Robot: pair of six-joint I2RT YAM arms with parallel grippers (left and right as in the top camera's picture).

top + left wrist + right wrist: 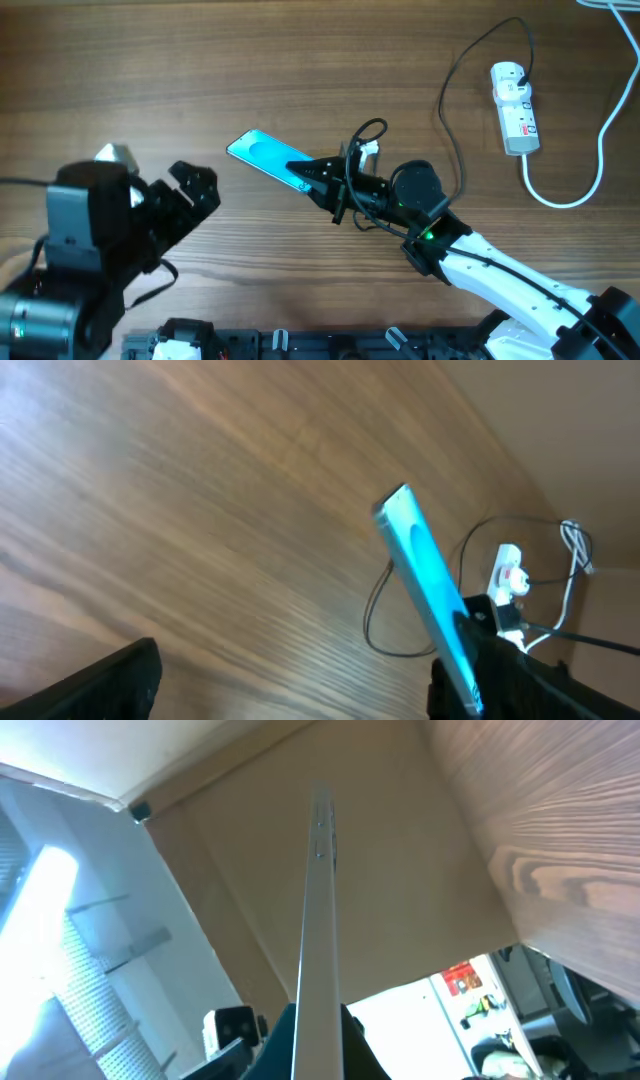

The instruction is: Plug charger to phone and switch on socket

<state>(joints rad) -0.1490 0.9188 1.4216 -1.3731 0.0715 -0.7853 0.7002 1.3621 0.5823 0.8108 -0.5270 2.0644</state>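
The phone, with a cyan screen, is held off the table at its near end by my right gripper, which is shut on it. In the right wrist view the phone shows edge-on between the fingers. In the left wrist view the phone tilts up. The black charger cable runs from the socket to a loop by my right gripper; its tip is hidden. My left gripper is open and empty, left of the phone.
A thicker white cord curves off the socket at the far right. The socket and the black cable loop also show in the left wrist view. The arms' bases line the front edge.
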